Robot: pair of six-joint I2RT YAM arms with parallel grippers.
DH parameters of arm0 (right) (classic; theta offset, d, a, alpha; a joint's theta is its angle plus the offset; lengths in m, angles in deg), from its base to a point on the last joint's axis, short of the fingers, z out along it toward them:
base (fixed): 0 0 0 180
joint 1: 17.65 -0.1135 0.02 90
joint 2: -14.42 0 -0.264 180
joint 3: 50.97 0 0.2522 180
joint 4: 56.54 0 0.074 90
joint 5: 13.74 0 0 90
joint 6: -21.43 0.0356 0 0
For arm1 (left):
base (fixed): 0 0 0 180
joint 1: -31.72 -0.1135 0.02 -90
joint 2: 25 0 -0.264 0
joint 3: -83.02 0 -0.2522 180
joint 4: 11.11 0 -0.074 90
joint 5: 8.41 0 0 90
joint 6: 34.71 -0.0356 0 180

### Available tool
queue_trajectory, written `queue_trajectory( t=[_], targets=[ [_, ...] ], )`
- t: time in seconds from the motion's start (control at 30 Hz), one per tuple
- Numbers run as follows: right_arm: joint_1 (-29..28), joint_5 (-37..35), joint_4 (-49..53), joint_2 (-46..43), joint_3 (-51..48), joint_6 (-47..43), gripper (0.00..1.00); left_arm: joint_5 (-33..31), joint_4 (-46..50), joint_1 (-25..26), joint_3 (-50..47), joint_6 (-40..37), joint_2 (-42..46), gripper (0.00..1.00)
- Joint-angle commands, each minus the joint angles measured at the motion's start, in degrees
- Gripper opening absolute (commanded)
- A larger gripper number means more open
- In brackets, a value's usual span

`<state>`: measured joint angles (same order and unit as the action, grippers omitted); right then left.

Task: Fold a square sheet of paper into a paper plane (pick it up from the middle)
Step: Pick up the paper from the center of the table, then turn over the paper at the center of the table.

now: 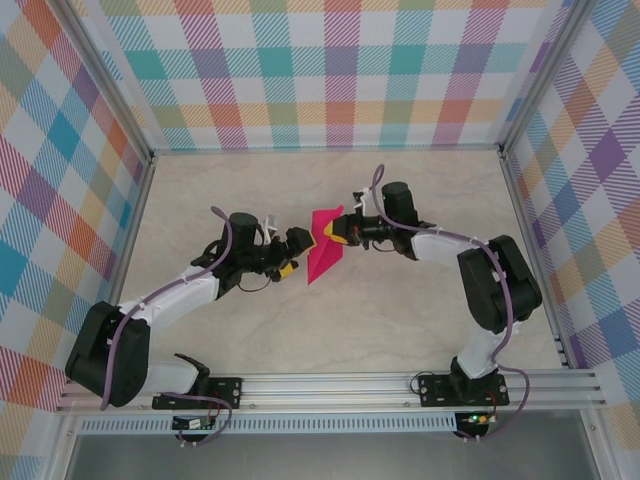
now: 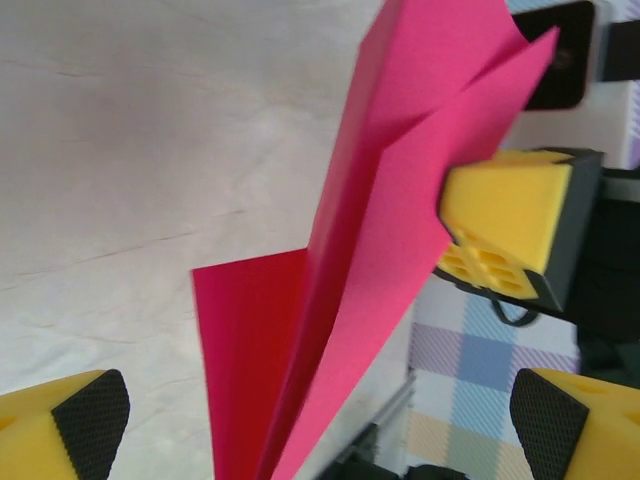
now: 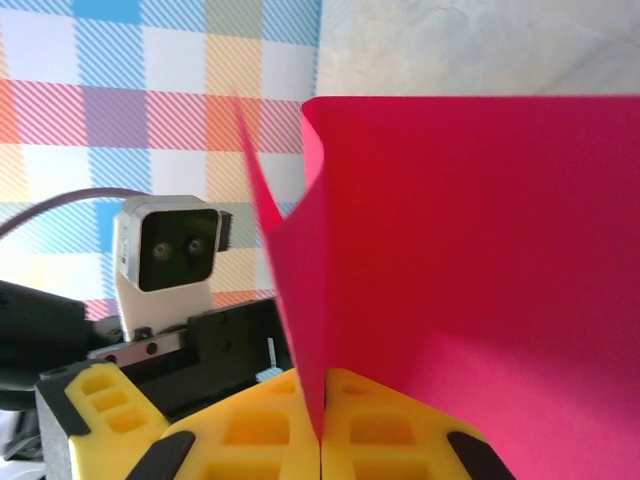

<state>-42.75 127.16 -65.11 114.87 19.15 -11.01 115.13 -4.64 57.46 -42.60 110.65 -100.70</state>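
The magenta-pink sheet of paper (image 1: pixel 325 252) is folded into a narrow pointed shape with a centre crease and is held up off the table. My right gripper (image 1: pixel 341 234) is shut on its folded edge; in the right wrist view the yellow fingers (image 3: pixel 400 440) press together on the crease (image 3: pixel 320 400), with the paper (image 3: pixel 470 250) fanning out above. My left gripper (image 1: pixel 296 253) faces it from the left and is open. In the left wrist view the paper (image 2: pixel 370 260) hangs between the wide-apart fingers (image 2: pixel 85 425) without touching them, and the right gripper's yellow finger (image 2: pixel 505 215) pinches its upper edge.
The pale marble-look tabletop (image 1: pixel 400 330) is boxed in by checked walls (image 1: pixel 330 70) at the back and both sides. An aluminium rail (image 1: pixel 330 385) with the arm bases runs along the near edge. The two grippers stand very close together mid-table.
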Motion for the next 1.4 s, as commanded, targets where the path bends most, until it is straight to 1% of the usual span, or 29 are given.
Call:
queue_trajectory(
  t=[0.0,0.1,0.2,0.27,0.3,0.37,0.4,0.47,0.67,0.87,0.97,1.2,1.37],
  targets=[
    [0.0,4.5,-4.3,-3.6,1.9,5.0,0.06,4.9,-5.8,-0.7,-1.1,3.7,0.5,1.00],
    [0.0,4.5,-3.4,-4.9,2.5,5.8,0.06,5.2,-7.5,-0.7,-2.0,4.8,0.6,1.00],
    [0.0,4.9,-3.5,-5.5,2.6,6.6,0.06,6.7,-11.1,-0.6,-2.8,6.7,0.1,1.00],
    [-0.1,5.0,-3.8,-5.4,2.6,7.0,0.06,7.6,-14.2,-0.4,-3.1,8.7,-0.4,0.98],
    [-0.1,5.2,-4.1,-5.2,2.5,7.4,0.06,7.5,-15.9,-0.3,-3.5,9.8,-0.4,0.95],
    [-0.2,5.2,-5.1,-5.0,2.2,8.2,0.06,6.9,-21.2,-0.1,-4.7,11.9,-0.2,0.83],
    [-0.2,4.8,-5.2,-5.0,2.0,8.4,0.07,6.3,-24.2,0.0,-5.6,13.3,0.0,0.76],
    [-0.2,4.7,-6.2,-4.8,1.7,9.0,0.07,5.7,-28.2,0.1,-6.3,14.9,0.3,0.66],
    [-0.2,5.2,-6.6,-4.1,1.8,9.7,0.07,4.3,-32.6,0.6,-7.1,15.7,1.3,0.52],
    [-0.3,5.7,-6.2,-3.8,1.6,9.7,0.07,3.9,-33.0,0.6,-7.7,14.6,3.1,0.37],
    [-0.2,5.9,-6.2,-3.8,1.6,9.8,0.07,3.6,-31.6,0.7,-7.6,14.0,3.4,0.29],
    [-0.3,6.2,-6.2,-3.8,1.5,9.7,0.08,3.3,-30.8,0.7,-7.5,13.6,2.8,0.19],
    [-0.3,6.2,-3.2,-4.1,1.6,7.5,0.11,2.5,-27.9,0.7,-7.1,12.0,3.5,0.07]
  ],
)
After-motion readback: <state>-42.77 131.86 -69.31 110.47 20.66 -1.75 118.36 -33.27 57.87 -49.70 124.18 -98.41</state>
